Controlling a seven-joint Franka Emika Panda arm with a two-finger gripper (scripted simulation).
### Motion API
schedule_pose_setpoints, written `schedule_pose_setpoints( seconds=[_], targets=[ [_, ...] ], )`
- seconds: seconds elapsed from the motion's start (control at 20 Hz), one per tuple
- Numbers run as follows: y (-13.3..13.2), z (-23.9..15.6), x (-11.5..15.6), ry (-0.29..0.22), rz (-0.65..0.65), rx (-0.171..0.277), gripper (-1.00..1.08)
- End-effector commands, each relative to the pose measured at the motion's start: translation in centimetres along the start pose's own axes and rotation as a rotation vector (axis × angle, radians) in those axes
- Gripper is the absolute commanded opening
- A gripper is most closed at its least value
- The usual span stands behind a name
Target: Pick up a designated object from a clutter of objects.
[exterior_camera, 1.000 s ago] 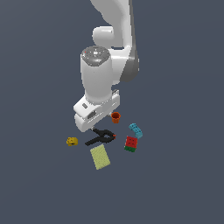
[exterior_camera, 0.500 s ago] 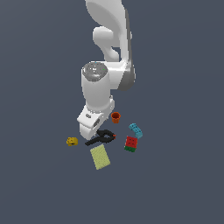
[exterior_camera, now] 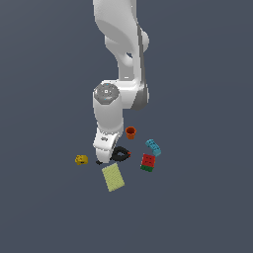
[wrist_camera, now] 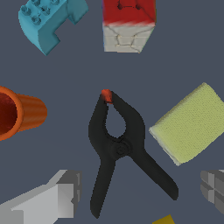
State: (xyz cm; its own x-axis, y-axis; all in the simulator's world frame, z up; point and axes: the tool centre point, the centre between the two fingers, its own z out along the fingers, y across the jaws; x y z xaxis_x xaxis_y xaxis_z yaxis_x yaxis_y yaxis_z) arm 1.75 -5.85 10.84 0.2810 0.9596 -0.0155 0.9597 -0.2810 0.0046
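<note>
A: The white jointed robot arm point(exterior_camera: 118, 74) stands tall over the dark grey tabletop point(exterior_camera: 197, 207), its forearm dropping nearly straight down so that the end effector point(exterior_camera: 105, 159) hangs low above the clutter. The wrist view shows one pale finger point(wrist_camera: 52, 197) on one side of the clamp's handles and one darker finger point(wrist_camera: 214, 186) on the other, well apart, so the end effector is spread wide and holds nothing.

B: And the target?

A: The long black plastic spring clamp with small orange-red jaw tips point(wrist_camera: 116, 146) lies flat on the tabletop directly beneath the wrist, between the two fingers. Beside it lies the yellow-green flat rectangular sponge point(wrist_camera: 190, 124), close to one handle but apart. The orange-red plastic cup point(wrist_camera: 19, 113) lies on the other side; the red-topped block point(wrist_camera: 127, 24) and the cyan toy brick point(wrist_camera: 48, 19) sit beyond the jaw tips. The small yellow lump point(exterior_camera: 81, 159) is off to the exterior view's left.

B: How would it handle?

A: Probably light, stiff and smooth. The splayed handles would likely twist it if pinched; the pivot, where the body is narrow, looks like the safest hold.
</note>
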Motion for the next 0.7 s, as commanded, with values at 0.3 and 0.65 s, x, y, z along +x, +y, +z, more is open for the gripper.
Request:
schedule_pose_setpoints(
  seconds=[0.3, 0.65],
  targets=[
    [-0.5, 2.7, -0.2, 0.010, -0.166, 0.002, 1.00],
    [-0.7, 3.7, -0.3, 0.015, -0.233, 0.003, 1.00]
  ],
)
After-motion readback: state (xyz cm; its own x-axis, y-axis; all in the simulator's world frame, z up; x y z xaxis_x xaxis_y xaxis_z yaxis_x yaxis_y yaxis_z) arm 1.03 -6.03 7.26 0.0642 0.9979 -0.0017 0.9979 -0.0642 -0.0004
